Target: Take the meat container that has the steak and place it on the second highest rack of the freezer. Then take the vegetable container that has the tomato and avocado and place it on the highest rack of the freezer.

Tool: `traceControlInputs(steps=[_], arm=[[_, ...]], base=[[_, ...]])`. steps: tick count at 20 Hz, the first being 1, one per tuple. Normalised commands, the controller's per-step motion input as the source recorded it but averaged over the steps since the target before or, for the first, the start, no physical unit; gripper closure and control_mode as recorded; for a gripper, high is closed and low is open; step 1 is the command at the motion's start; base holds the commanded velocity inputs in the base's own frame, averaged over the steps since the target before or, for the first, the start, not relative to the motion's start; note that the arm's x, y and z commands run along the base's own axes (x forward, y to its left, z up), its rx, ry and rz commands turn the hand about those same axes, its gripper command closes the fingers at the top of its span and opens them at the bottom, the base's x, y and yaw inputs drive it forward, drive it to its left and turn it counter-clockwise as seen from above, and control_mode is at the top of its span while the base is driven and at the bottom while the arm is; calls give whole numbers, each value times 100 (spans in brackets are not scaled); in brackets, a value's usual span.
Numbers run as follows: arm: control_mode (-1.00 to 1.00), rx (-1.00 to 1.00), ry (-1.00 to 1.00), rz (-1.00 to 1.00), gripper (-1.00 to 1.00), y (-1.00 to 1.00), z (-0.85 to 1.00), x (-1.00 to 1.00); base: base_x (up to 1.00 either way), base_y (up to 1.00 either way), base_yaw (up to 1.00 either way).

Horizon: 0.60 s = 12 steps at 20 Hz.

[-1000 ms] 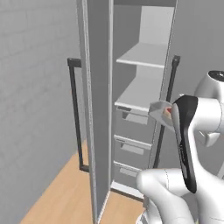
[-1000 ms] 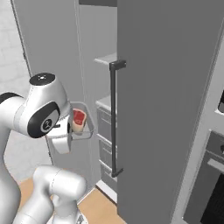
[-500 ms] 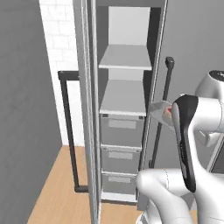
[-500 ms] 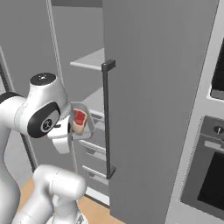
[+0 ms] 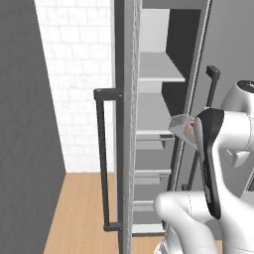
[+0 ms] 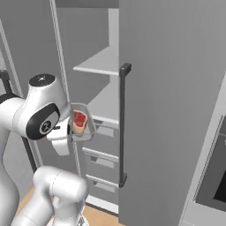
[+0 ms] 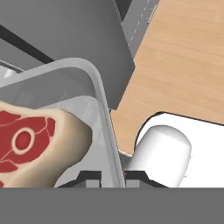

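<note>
Standing open, the freezer shows its door handle left of the shelves | highest rack bare, second highest rack bare too | gripper — jaws pinched narrow on the rim of the meat container | steak inside it — held just outside the freezer, near the second highest rack.

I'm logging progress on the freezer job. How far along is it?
Done: freezer open, steak in its container gripped by the gripper. In hand: carrying it toward the second highest rack, still bare. Left: set it there, then fetch the vegetable container.
</note>
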Motion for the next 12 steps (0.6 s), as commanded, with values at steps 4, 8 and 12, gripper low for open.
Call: traceControlInputs(steps=[4, 8, 12], arm=[[100, 0, 0, 0, 100, 0, 0, 0], [100, 0, 0, 0, 100, 0, 0, 0], [100, 0, 0, 0, 100, 0, 0, 0]], base=[[49, 7, -28], [65, 0, -10], [48, -7, 3]])
